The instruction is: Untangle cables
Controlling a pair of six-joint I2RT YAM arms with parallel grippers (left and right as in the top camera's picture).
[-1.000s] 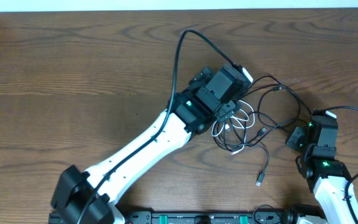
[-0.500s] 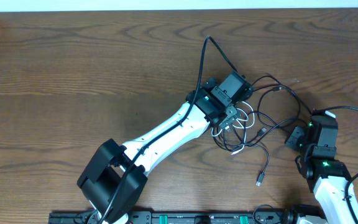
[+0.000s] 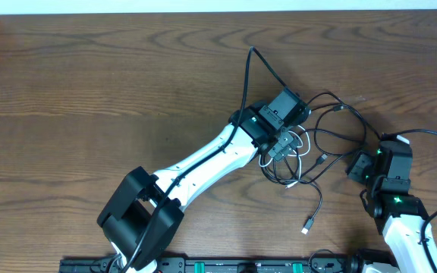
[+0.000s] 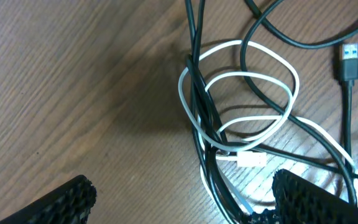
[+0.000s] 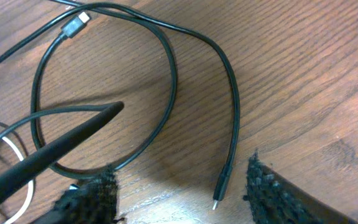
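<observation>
Wooden table (image 3: 89, 91), tangle of black cables (image 3: 309, 148) with a white cable (image 4: 241, 81) looped through, centre right of overhead frame, left gripper (image 4: 188, 196) fingers spread either side of the knot, right gripper (image 5: 182, 190) apparently parted around a small plug tip (image 5: 221, 186).

From overhead we look straight down on most of the table (image 3: 89, 76). Our wrist views sit close and angled down at the wood — the left over the white cable (image 4: 252, 159), the right over black cables (image 5: 173, 74), its left edge catching that same white loop.
</observation>
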